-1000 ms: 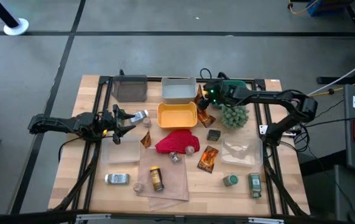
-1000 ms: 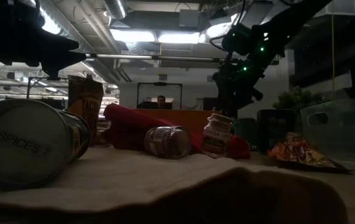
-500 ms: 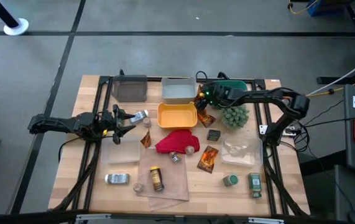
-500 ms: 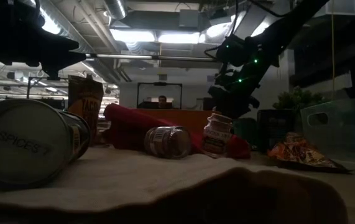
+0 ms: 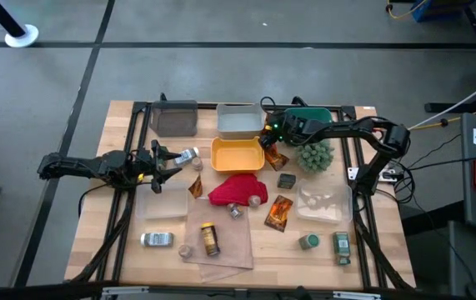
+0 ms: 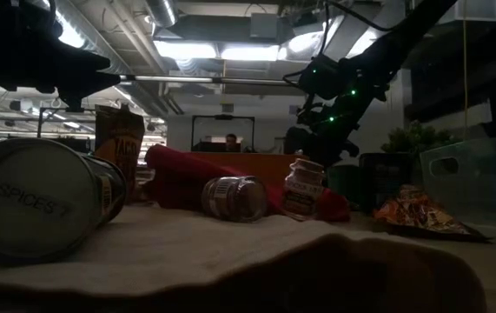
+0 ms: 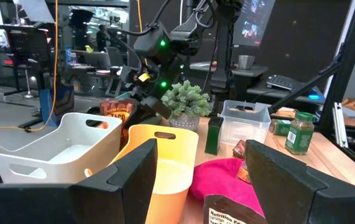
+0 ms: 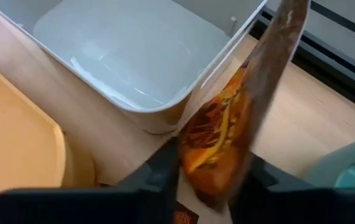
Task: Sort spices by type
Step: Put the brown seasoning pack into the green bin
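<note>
Right end effector clamps foil sachet beside white bin.

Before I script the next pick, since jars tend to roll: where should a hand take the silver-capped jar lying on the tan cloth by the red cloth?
The silver-capped jar lies on its side on the tan cloth. Probably best from straight above, fingers across the middle of its round body, one each side, so it cannot roll. The red cloth crowds one side.
</note>
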Tool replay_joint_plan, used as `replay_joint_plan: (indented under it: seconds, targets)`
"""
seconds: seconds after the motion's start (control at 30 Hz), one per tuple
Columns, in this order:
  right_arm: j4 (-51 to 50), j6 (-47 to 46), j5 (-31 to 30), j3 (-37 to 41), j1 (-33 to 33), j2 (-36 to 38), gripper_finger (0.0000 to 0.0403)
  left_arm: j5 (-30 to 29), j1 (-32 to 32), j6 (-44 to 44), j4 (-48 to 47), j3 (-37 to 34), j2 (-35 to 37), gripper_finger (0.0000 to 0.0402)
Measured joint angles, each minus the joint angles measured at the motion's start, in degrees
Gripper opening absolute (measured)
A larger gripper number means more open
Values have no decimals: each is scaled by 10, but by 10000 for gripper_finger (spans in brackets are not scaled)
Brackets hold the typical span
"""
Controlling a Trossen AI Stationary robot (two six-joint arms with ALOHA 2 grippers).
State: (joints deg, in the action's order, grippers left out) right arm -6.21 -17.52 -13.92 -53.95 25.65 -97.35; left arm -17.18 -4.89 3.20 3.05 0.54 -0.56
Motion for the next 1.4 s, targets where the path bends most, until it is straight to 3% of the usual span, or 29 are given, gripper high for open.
replay_joint_plan:
  seconds: [0.1,0.17,0.4,0.97,1.4]
  targets:
    - [-1,0,1,0,0,0,24,0,0,0,0,0,0,227]
    - [-1,9,11,0,0,0,11,0,0,0,0,0,0,227]
    - [-115,44,20,-77,-1,0,9,0,0,0,0,0,0,227]
    - [-492,135,-7,-399,-1,1,4,0,0,0,0,0,0,227]
    - [-690,117,-77,-420,0,6,3,0,0,12,0,0,0,227]
